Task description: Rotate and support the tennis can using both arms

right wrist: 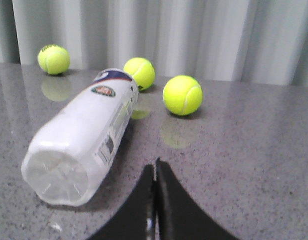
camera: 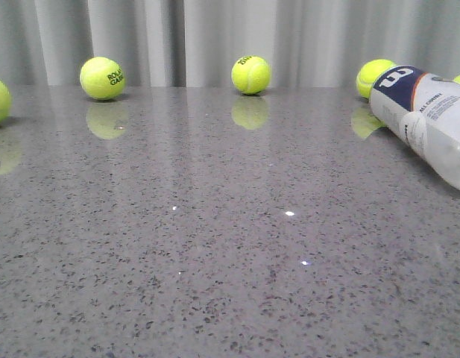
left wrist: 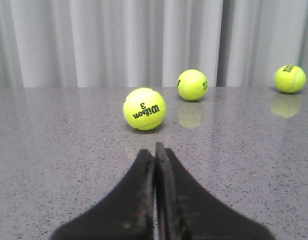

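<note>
**Tennis can lying on its side at my right, both sets of fingers clenched on nothing**

The long clear-plastic tennis can with its white label and navy end (camera: 427, 119) lies flat on the speckled grey stone bench (camera: 215, 261), far over on my right side in the front view, partly cut off by the picture's edge. Its navy end points toward the pale pleated curtain (camera: 215, 37) at the back of the bench; its clear moulded end (right wrist: 56, 177) faces my right wrist camera. I cannot tell whether anything is inside it.

My right fingers (right wrist: 154, 172) are pressed together tip to tip, holding nothing. They sit just beside the can's clear end without touching it.

My left fingers (left wrist: 154, 152) are likewise closed flat against each other, empty. Straight ahead of them, apart from the tips, rests a yellow-green tennis ball printed "Wilson 3" (left wrist: 144, 108), with two more yellow-green balls (left wrist: 192, 84) (left wrist: 289, 78) farther back near the curtain.

By the can's navy end, a yellow-green ball (right wrist: 139, 73) lies close against it, and another ball (right wrist: 182, 94) rests near on the open bench. A further ball (right wrist: 54, 59) lies beyond the can, toward the curtain.

Neither arm shows in the front view, where balls are spread along the far edge, one of them lettered in black (camera: 102, 77).
</note>
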Robot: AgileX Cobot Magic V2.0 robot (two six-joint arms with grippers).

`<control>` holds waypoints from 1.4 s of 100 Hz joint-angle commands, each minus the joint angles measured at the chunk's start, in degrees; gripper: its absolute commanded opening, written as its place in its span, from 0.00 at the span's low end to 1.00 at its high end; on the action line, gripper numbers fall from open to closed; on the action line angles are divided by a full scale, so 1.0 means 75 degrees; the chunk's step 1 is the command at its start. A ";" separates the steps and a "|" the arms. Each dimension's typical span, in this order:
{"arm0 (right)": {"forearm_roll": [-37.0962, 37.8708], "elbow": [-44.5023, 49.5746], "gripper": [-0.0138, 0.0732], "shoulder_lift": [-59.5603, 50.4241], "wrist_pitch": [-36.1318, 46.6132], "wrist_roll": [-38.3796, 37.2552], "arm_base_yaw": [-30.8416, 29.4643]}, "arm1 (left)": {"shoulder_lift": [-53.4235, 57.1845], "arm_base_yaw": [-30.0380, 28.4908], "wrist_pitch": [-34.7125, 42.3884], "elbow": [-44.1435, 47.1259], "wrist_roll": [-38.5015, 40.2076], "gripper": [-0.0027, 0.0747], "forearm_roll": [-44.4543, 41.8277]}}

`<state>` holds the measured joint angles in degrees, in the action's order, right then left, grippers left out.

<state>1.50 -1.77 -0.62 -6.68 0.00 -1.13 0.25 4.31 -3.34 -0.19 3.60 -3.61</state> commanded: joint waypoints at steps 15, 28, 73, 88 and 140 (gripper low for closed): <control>0.0041 -0.1942 0.08 0.0783 -0.0879 0.0000 -0.0036 | 0.0277 -0.0002 0.0613 0.0351 0.0003 0.01 0.0001; 0.0041 -0.3237 0.08 0.1874 -0.2033 0.0000 -0.0036 | 0.0277 -0.0002 0.0613 0.0351 0.0003 0.01 0.0001; 0.0033 -0.6156 0.08 0.5314 -0.4787 0.0000 -0.0036 | 0.0277 -0.0002 0.0613 0.0351 0.0003 0.01 0.0001; 0.0033 -0.6156 0.20 0.5652 -0.4840 0.0000 -0.0036 | 0.0277 -0.0002 0.0613 0.0351 0.0003 0.01 0.0001; -0.0725 -0.6228 0.89 0.5844 -0.4572 0.0000 -0.0036 | 0.0277 -0.0002 0.0613 0.0351 0.0003 0.01 0.0001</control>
<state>-0.98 -45.87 42.14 -45.59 0.00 -1.13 0.25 4.31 -3.34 -0.19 3.60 -3.61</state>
